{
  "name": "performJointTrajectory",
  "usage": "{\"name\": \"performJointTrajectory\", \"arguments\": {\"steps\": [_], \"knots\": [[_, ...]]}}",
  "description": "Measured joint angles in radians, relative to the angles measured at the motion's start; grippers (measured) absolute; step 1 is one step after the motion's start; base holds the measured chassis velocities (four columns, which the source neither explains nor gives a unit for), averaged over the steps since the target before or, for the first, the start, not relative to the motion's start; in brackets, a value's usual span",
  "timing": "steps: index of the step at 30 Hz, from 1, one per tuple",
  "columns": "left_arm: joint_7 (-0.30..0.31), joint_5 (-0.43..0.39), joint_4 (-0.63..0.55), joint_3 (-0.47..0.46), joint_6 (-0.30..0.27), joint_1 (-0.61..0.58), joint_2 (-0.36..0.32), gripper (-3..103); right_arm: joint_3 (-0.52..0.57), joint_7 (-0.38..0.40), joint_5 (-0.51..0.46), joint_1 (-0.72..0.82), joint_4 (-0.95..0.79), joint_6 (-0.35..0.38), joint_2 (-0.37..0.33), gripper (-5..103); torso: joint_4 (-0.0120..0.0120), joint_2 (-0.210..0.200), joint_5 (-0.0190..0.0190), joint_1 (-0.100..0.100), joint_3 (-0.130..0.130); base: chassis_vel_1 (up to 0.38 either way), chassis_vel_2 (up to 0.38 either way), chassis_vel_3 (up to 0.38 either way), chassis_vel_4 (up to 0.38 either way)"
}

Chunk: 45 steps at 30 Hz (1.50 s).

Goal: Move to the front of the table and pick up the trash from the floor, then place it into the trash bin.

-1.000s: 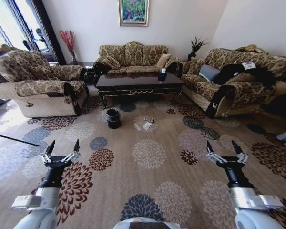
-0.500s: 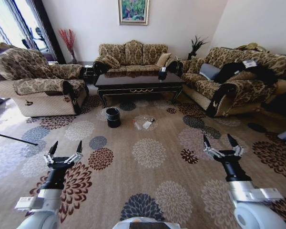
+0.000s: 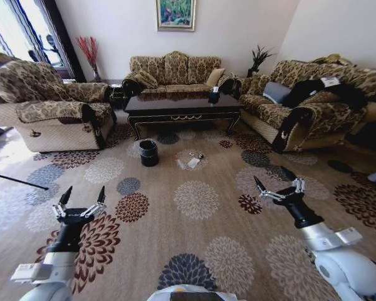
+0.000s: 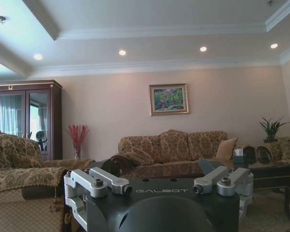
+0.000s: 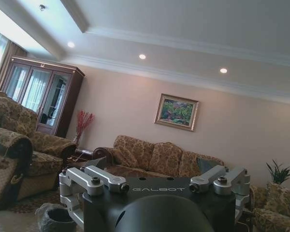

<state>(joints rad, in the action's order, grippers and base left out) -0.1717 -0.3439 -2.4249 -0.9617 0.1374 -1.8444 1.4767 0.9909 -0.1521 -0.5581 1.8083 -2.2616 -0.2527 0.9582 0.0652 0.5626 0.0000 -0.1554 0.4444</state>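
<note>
The dark glossy table (image 3: 182, 108) stands far ahead among the sofas, with a gold ornament on its front edge. In front of its left end the small black trash bin (image 3: 148, 153) sits on the carpet, and it also appears in the right wrist view as the lined trash bin (image 5: 55, 218). The trash (image 3: 193, 163), white scraps and small bits, lies on a pale flower to the bin's right. My left gripper (image 3: 84, 195) hangs open low on the left. My right gripper (image 3: 273, 183) is open on the right, turned inward. Both are empty and well short of the trash.
A patterned armchair (image 3: 47, 116) flanks the left, a sofa (image 3: 175, 72) stands behind the table, and another sofa (image 3: 307, 106) with dark clothes runs along the right. A thin dark rod (image 3: 15, 180) lies on the floor at left. Flowered carpet (image 3: 194, 200) stretches ahead.
My right arm has swung inward to the left and its gripper has rolled sideways. The whole view has crept slightly toward the table. The left arm has barely moved.
</note>
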Motion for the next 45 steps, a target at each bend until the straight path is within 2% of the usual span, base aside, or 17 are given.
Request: {"name": "performJointTrajectory", "arguments": {"steps": [3, 12, 17, 19, 25, 32, 43, 45], "knots": [[0.002, 0.000, -0.004, 0.005, 0.006, 0.000, -0.001, 100, 0.012, 0.057, -0.015, 0.005, -0.021, 0.020, 0.013, 100, -0.0001, -0.016, 0.0000, 0.006, -0.009, 0.000, 0.000, 0.000, 0.000], [0.004, 0.003, 0.002, 0.018, 0.008, -0.006, -0.003, 100, 0.028, 0.081, -0.036, 0.013, -0.032, 0.028, 0.025, 100, -0.0001, -0.050, 0.0000, 0.020, -0.030, 0.000, 0.000, 0.000, 0.000], [0.004, -0.005, 0.082, 0.004, 0.010, 0.026, -0.019, 100, 0.027, 0.078, -0.024, 0.008, -0.014, 0.023, 0.031, 100, -0.0001, -0.069, 0.0000, 0.027, -0.042, 0.000, 0.000, 0.000, 0.000], [0.015, -0.034, 0.160, 0.017, 0.004, 0.050, -0.025, 100, 0.021, 0.074, -0.012, 0.002, 0.003, 0.017, 0.036, 100, 0.0000, -0.080, -0.0004, 0.031, -0.049, 0.000, 0.000, 0.000, 0.000], [0.022, -0.058, 0.240, 0.055, -0.003, 0.052, -0.015, 100, 0.001, 0.061, 0.014, -0.005, 0.057, -0.003, 0.057, 100, -0.0001, -0.106, 0.0000, 0.042, -0.064, 0.000, 0.000, 0.000, 0.000], [0.022, -0.051, 0.237, 0.070, -0.005, 0.051, -0.011, 100, 0.001, 0.055, 0.019, -0.010, 0.077, -0.009, 0.061, 100, -0.0001, -0.130, -0.0002, 0.051, -0.079, 0.000, 0.000, 0.000, 0.000], [0.023, -0.039, 0.148, 0.071, -0.006, 0.037, -0.004, 100, 0.006, 0.056, 0.022, -0.016, 0.094, -0.011, 0.058, 100, -0.0001, -0.173, 0.0000, 0.066, -0.107, 0.000, 0.000, 0.000, 0.000], [0.023, -0.043, 0.125, 0.070, -0.008, 0.034, -0.004, 100, 0.008, 0.075, 0.034, -0.018, 0.095, -0.002, 0.059, 100, -0.0001, -0.184, 0.0000, 0.070, -0.114, 0.000, 0.000, 0.000, 0.000]]}}
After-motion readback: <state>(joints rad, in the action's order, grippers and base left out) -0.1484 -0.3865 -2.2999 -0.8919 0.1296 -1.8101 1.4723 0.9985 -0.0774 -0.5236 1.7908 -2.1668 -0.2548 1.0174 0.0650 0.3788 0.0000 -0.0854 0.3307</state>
